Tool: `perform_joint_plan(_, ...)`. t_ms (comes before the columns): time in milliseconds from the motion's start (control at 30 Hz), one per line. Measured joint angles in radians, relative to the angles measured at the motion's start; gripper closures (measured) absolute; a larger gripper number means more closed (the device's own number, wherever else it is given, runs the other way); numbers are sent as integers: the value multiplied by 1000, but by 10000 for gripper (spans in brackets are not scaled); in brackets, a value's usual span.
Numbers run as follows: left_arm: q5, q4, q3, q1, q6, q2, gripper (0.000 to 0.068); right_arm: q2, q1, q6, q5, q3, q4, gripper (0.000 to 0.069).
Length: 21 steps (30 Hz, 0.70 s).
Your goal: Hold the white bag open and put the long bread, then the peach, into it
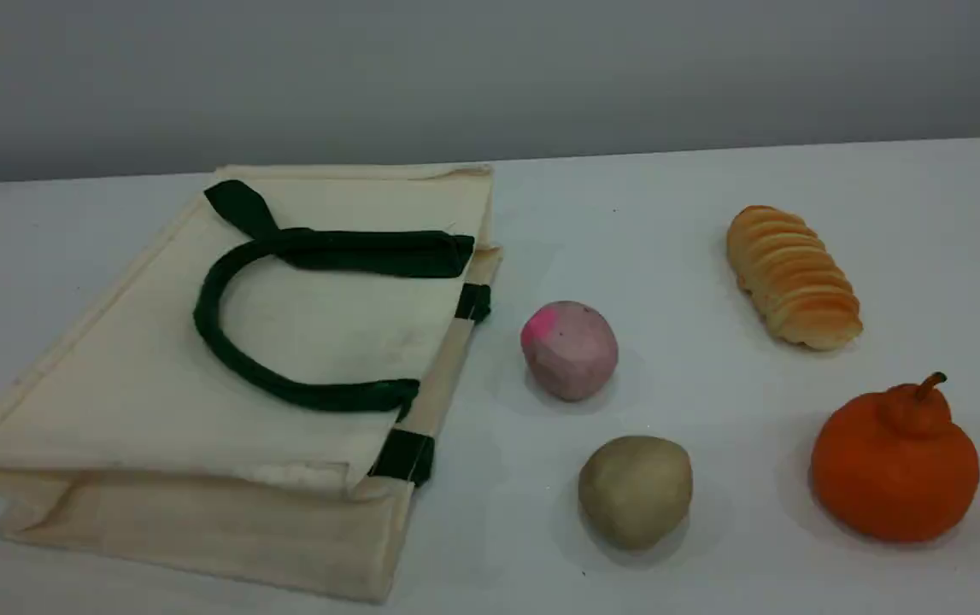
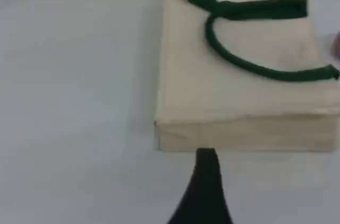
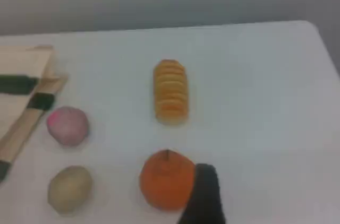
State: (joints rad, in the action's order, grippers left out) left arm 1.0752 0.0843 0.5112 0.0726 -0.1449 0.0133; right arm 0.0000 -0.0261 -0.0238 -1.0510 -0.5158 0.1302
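Note:
The white bag (image 1: 156,367) lies flat and closed on the left of the table, its dark green handle (image 1: 203,325) resting on top. The long bread (image 1: 793,275) lies at the right rear. The peach (image 1: 569,350) sits just right of the bag, pink patch facing up and left. Neither arm shows in the scene view. In the left wrist view a single dark fingertip (image 2: 206,176) hovers short of the bag (image 2: 228,102) near its folded bottom edge. In the right wrist view a dark fingertip (image 3: 204,192) is beside the orange fruit, with the long bread (image 3: 170,92) and peach (image 3: 67,125) beyond. Nothing is held.
A tan potato-like ball (image 1: 635,489) sits in front of the peach. An orange stemmed fruit (image 1: 895,465) stands at the front right, in front of the bread. The white table (image 1: 669,213) ends at a grey wall behind.

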Motion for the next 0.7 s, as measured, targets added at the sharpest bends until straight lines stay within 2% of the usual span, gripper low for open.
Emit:
perform_joint_plan(67,-16,-35,9,21,10,27,114,9,-1,0,19,-6,-3,158)
perform_joint_plan(233,-69,-96,21,22,62,161,114,123,18,-1,42,-53,-2,158)
perform_joint_plan(467,-206,-84,78,22,207,415,114,337,18,-3,81,-190,28,158)
perform_joint_plan(567,-248,-84,136,22,212,532,114,431,18,-3,115,-258,27,158)
perform_joint_plan(700,-254,-84,234,22,211,688,114,552,18,-3,127,-349,25,158)
